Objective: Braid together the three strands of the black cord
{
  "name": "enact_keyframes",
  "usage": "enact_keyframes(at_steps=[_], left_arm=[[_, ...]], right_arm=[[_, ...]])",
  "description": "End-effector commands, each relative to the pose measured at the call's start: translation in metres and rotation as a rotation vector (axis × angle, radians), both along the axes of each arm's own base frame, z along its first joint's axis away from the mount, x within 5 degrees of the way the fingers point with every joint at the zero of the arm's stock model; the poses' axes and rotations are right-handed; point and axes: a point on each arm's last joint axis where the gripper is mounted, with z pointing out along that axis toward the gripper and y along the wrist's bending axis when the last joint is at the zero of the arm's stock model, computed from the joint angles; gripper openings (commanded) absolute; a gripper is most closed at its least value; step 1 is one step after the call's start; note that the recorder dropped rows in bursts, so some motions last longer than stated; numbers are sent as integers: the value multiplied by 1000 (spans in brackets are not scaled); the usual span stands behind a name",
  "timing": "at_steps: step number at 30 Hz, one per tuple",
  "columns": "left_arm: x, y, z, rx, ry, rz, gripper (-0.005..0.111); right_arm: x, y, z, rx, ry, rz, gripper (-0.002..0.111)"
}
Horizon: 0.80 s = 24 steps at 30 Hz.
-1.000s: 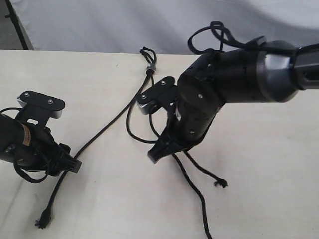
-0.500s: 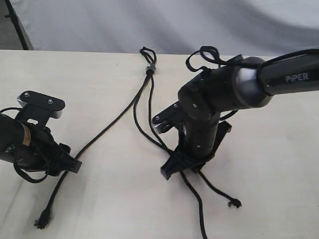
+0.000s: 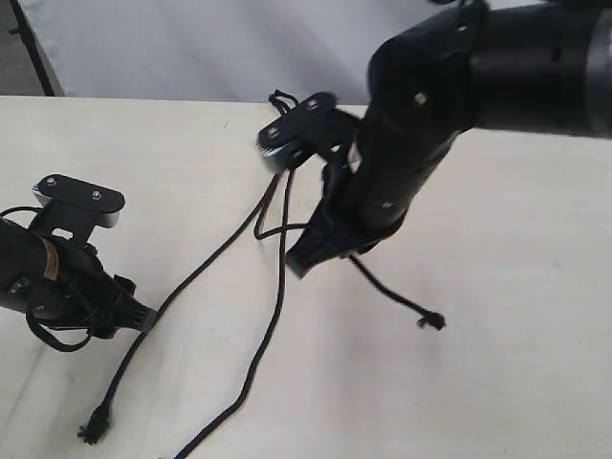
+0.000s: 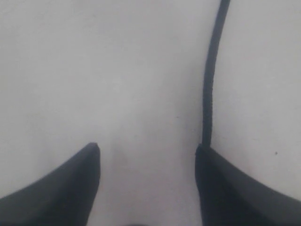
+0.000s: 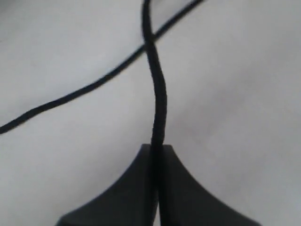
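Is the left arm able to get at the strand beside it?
Probably yes: the left fingers stand open, and the strand runs right up to one of them with nothing over it.

1. Right arm point(image 3: 497, 67), upper right: bulky black housing, rounded joints, small silver screws.
2. Right wrist camera point(image 3: 298, 131): grey-edged black bar, two screws.
3. Left arm point(image 3: 57, 282), lower left: black, tan band, thin black cable point(image 3: 48, 342) looping beneath.
4. Left wrist camera point(image 3: 78, 199): matching bar, two screws.
5. Left gripper point(image 4: 148, 150), Right gripper point(image 5: 157, 149): matte black wedge fingers.
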Motion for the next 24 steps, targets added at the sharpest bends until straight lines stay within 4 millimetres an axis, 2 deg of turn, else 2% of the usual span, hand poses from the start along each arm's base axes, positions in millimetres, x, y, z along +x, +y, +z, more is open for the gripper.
enact_keyframes(at_steps=[1,5,9,11,16,19,24], left_arm=[[-2,2,0,-4,7,17,57],[-2,2,0,-4,7,17,57],[-2,2,0,-4,7,17,57],[-2,2,0,-4,7,17,57],[-2,2,0,-4,7,17,57],[-2,2,0,-4,7,17,57],[-2,2,0,-4,7,17,57]], right_arm=[[27,-64,13,4,-32,-216,0],[32,-89,27,98,-71,-329,0],[25,-95,68,205,-257,-336,0],[20,-99,77,185,-297,-323,0],[24,-114,64,51,-304,-462,0],[26,-117,52,8,-291,-478,0],[33,-118,20,-73,-210,-480,0]])
